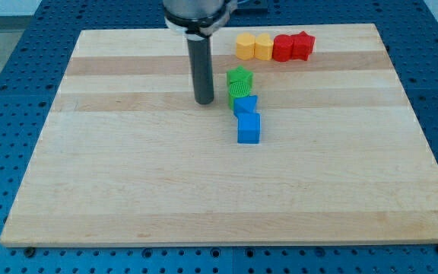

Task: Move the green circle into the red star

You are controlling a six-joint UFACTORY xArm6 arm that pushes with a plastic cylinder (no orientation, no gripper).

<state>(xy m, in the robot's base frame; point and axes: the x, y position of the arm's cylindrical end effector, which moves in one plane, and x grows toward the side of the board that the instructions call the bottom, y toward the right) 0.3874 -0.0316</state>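
Eight small blocks sit on the wooden bench (pixel 128 175), and my tip (pixel 204 101) stands among them, just to the left of the green pair. No claw is fitted: the arm ends in a plain dark rod, so nothing is being gripped, wide or narrow.

At the far side, right of centre, four blocks form a tight row. From left to right they are a yellow block (pixel 244 46), a second yellow block (pixel 263 46), a red block (pixel 283 47) and the red star (pixel 302 44). Each touches its neighbour. The shapes of the first three are hard to make out.

Nearer, a column of four blocks runs toward the near edge. The farthest is a green block (pixel 240 77). Right behind it on the near side is a second green block (pixel 239 92), only partly hidden; it is the circle. Next comes a blue block (pixel 245 105), then a blue cube (pixel 249 128), each touching the one before.

My tip rests on the bench level with the nearer green block, close beside it, with a thin gap between them. The green pair lies well apart from the red star, which is farther away and to the right.
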